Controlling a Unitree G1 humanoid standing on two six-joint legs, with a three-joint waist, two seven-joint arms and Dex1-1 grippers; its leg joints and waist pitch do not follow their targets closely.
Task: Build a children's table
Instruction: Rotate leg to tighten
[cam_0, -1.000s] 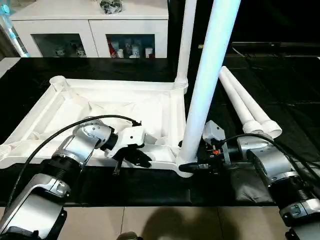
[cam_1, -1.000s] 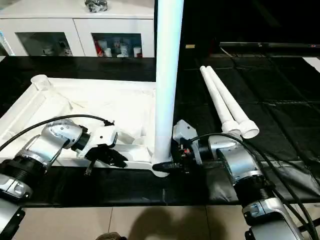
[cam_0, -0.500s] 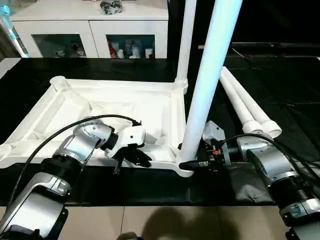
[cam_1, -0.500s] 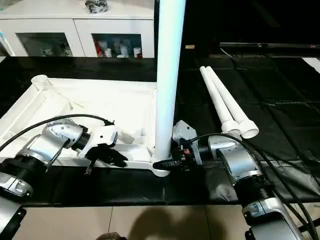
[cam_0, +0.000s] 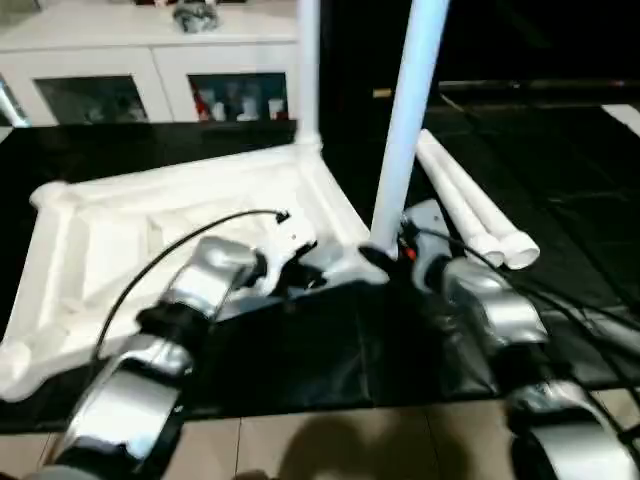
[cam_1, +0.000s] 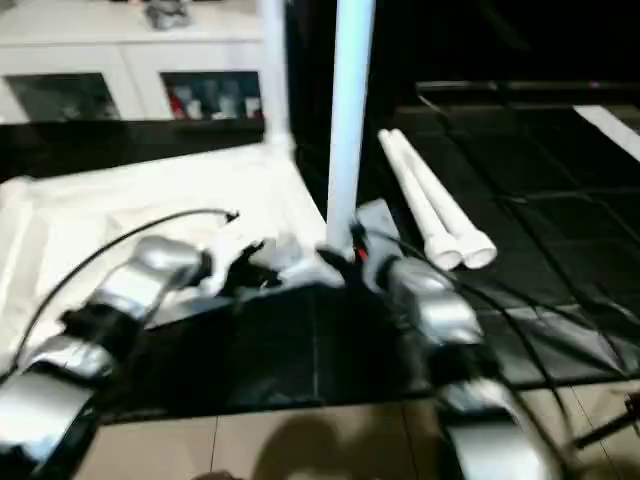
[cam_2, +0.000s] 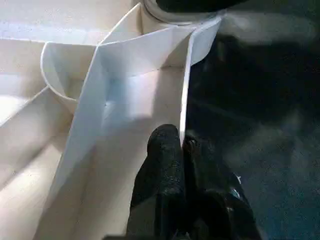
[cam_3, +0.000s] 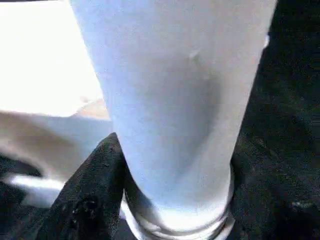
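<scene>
So the black desk carries everything. The tabletop lies upside down on it, ribs facing up, taking up the left and middle of the head view and skewed a bit.

Two legs already stand upright in corner sockets. The far leg is at the tabletop's 1 o'clock corner. The near leg is at its 4 o'clock corner, long axis vertical with a slight lean toward 1 o'clock, wide end down in the socket. The two spare legs lie flat side by side, touching, off at 3 o'clock from the tabletop. Their long axes run from 11 to 5 o'clock, flared ends at the 5 o'clock end, nearest the robot.

The right gripper is at the foot of the near leg, coming in level from the 4 o'clock side. Its fingers sit round the leg just above the socket collar and look closed on it. The left gripper is at 9 o'clock from that same socket, fingers pinched shut on the tabletop's thin near rim wall.

My read: the next bit hinges on that leg being square to its socket, straight up and down. The right arm is the one on it, while the left just braces the top. The spares are nearer the right arm too.
</scene>
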